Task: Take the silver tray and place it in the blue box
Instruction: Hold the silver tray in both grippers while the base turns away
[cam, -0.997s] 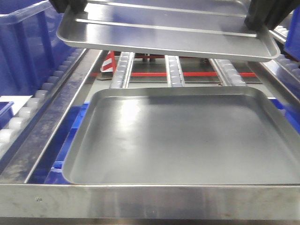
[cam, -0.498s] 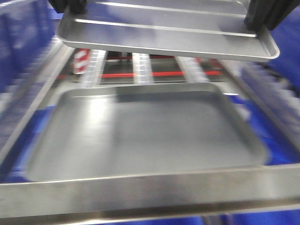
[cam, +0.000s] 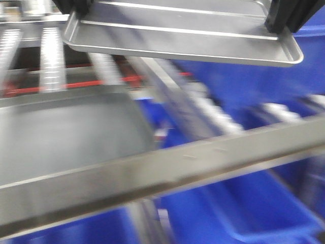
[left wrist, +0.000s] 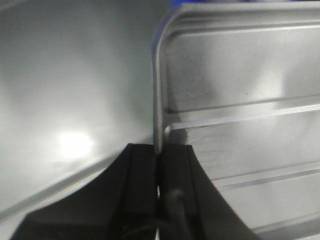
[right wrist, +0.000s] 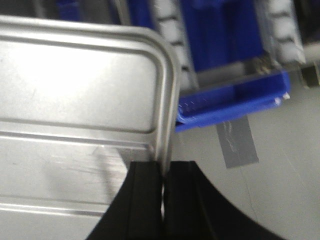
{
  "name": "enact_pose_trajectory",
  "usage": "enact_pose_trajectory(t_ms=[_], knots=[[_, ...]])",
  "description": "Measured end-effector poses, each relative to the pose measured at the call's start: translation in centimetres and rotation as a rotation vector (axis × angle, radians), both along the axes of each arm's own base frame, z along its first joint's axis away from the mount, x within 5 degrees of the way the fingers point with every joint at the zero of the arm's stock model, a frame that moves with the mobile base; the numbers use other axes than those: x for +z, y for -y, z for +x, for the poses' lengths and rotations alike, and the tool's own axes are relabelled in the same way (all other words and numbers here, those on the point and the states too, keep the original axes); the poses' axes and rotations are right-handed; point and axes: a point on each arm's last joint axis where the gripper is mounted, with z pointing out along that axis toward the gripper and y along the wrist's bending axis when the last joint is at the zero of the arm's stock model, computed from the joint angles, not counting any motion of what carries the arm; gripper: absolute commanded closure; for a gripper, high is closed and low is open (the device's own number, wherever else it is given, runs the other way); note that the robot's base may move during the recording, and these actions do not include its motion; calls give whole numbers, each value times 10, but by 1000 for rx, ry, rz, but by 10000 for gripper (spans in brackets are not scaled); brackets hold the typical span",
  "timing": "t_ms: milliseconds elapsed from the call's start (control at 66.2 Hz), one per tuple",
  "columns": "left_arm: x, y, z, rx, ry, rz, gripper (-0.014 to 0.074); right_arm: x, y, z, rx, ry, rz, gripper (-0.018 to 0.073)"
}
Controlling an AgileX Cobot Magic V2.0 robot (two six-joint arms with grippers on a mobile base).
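Left gripper [left wrist: 158,155] and right gripper [right wrist: 164,170], each seen from its own wrist camera: the black jaws are closed tight on the raised rim of the silver tray [left wrist: 240,100], one pad inside the rim and one outside, at opposite short ends. In the front view the tray hangs level between the two arms at the top of the picture, clear of everything beneath it, its two ridges running from one gripper to the other. Below it to the left lies the grey tray [cam: 61,132]. A steel rail [cam: 167,162] crosses the foreground and a line of rollers [cam: 213,109] runs away to the right. The blue wall behind the rollers is probably the box [cam: 244,81]. The step in hand is judged to be the carry toward the box. To do it well, both arms should travel together at the same height, so that the thin rim is neither twisted nor pulled out of either pinch. The tray should pass over the rail and the box lip with room to spare and be let go only when low inside. The front view is badly blurred, so the outline, rim and depth of the box cannot be made out, and both grippers are cut off by the top edge. From the right wrist, a small blue bin [right wrist: 230,102] and grey tape [right wrist: 237,142] on the floor show beyond the tray's corner. Whether that bin belongs to the box cannot be told.
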Motion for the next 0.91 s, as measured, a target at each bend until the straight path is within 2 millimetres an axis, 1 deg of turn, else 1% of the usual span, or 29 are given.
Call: enact_pose_trajectory(t_ms=[906], knots=[[0,0,0,0,0,0,693,0,0,0,0,0,0,501]])
